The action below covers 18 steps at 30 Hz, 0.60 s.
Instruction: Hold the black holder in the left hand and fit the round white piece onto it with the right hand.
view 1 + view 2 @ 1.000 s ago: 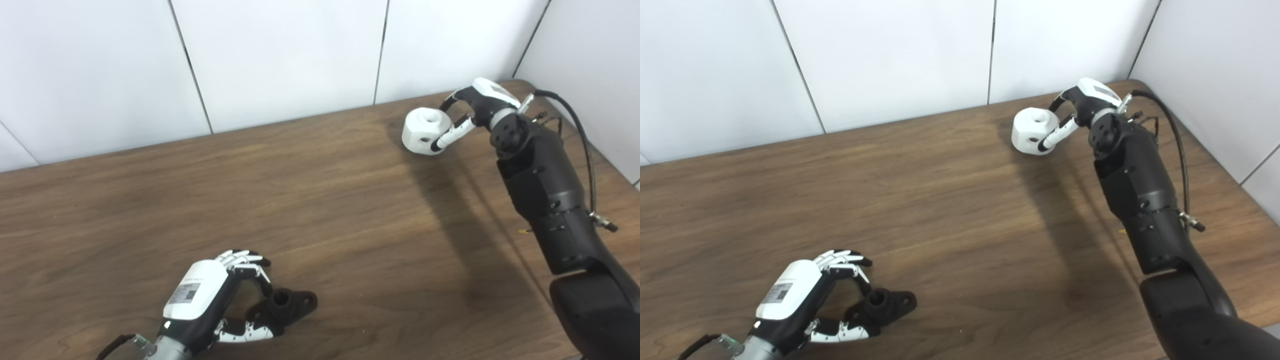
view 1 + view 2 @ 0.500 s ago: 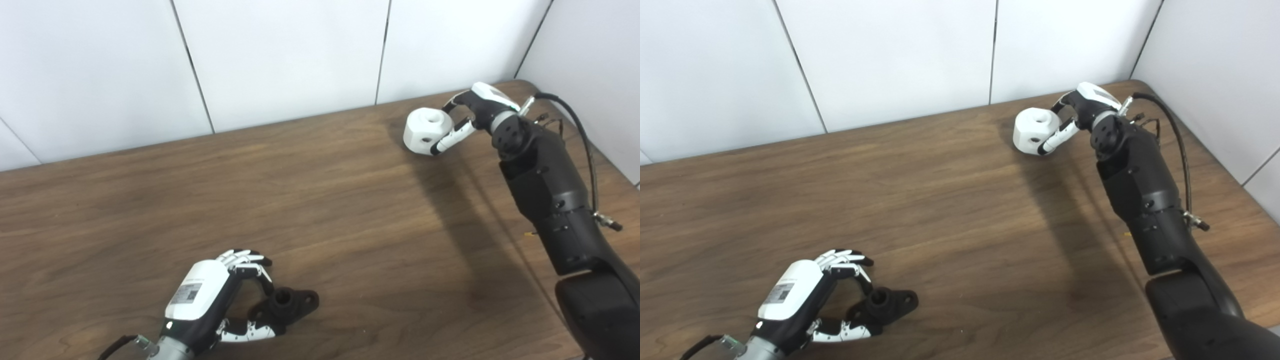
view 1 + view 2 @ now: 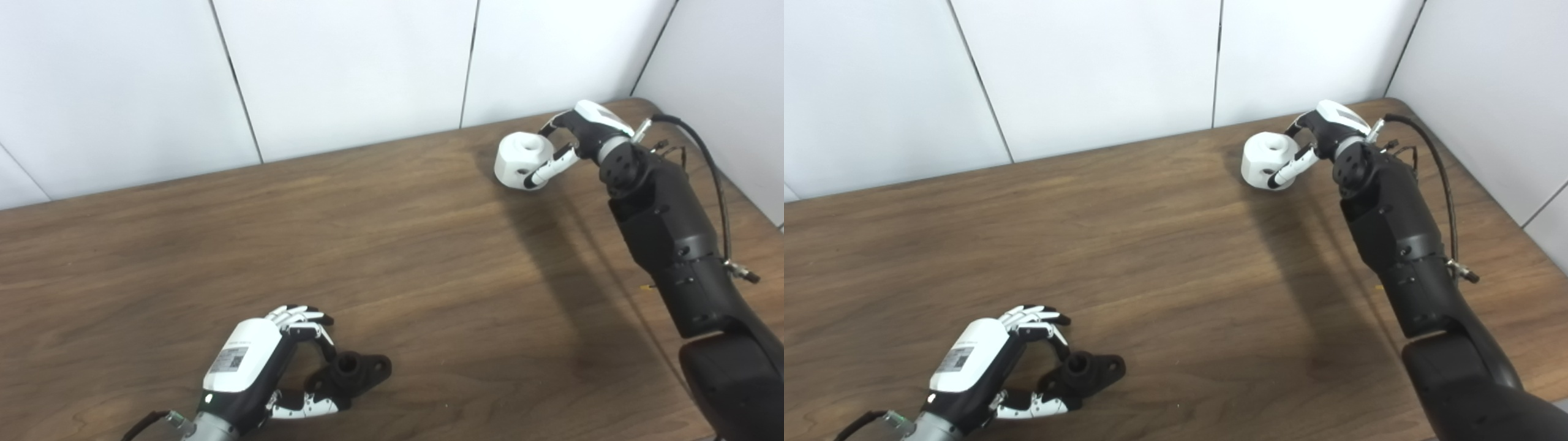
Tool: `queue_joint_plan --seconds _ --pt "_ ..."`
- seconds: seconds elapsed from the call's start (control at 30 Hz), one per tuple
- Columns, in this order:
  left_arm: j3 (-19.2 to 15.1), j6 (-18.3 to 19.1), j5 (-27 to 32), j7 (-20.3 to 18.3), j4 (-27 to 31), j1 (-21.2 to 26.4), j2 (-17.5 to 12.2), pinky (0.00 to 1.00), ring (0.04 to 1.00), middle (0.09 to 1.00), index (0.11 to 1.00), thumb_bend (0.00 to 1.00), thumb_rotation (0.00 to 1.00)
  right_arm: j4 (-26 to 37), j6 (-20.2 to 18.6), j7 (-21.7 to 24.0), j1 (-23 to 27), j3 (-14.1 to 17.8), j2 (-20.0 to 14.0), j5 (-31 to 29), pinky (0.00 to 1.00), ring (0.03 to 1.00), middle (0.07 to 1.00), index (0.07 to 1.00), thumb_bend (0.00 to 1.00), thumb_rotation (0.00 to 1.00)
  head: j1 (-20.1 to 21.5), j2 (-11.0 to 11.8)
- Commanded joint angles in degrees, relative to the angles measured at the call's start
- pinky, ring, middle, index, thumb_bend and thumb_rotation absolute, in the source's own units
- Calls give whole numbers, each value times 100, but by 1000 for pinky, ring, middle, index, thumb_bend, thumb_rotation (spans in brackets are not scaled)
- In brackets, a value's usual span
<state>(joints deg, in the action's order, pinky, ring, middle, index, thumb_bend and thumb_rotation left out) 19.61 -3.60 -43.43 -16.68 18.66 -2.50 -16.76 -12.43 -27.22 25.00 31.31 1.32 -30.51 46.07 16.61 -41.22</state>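
Right hand (image 3: 579,138) grips the faceted white piece (image 3: 520,160); left hand (image 3: 263,361) clasps the knobby black holder (image 3: 352,373).

arms: black, bolted | left hand (image 3: 257,367): white shell, label | right hand (image 3: 582,131): white-black | black cable

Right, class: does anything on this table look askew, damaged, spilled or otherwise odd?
Nothing stands out. The black holder lies intact by the left hand, the round white piece sits whole at the right hand, and the table shows no spill.

Black holder (image 3: 352,375) base part hid by left hand (image 3: 257,367) fingers (image 3: 306,405); grip contact unclear.
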Motion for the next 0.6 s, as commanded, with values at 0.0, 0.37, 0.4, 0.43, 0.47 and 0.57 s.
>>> queue_joint_plan --seconds 0.0,0.37,0.4,0.43,0.47,0.57 --pt "54 34 -91 -82 -9 1 -41 891 852 785 486 522 51 171 32 -175 243 49 -110 -11 972 1000 925 679 885 214 -5 -4" --pt "69 51 -94 -86 6 -5 -30 894 853 786 487 522 51 190 33 -427 209 126 -120 -297 981 1000 897 559 680 170 -28 -26" --pt "70 46 -90 -78 5 -7 -28 895 853 786 487 522 51 206 33 -477 197 152 -106 -329 977 995 891 518 588 154 -31 -28" --pt "71 50 -86 -81 7 -8 -26 894 852 785 487 522 51 223 33 -531 183 156 -103 -368 968 989 886 503 557 148 -37 -27" --pt "74 56 -86 -86 9 -7 -25 896 854 786 487 522 51 231 35 -589 171 154 -104 -408 955 977 877 493 538 142 -42 -30" --pt "79 82 -96 -108 21 -5 -22 898 854 787 487 522 52 244 36 -700 141 104 -123 -452 932 947 858 487 526 137 -51 -34"
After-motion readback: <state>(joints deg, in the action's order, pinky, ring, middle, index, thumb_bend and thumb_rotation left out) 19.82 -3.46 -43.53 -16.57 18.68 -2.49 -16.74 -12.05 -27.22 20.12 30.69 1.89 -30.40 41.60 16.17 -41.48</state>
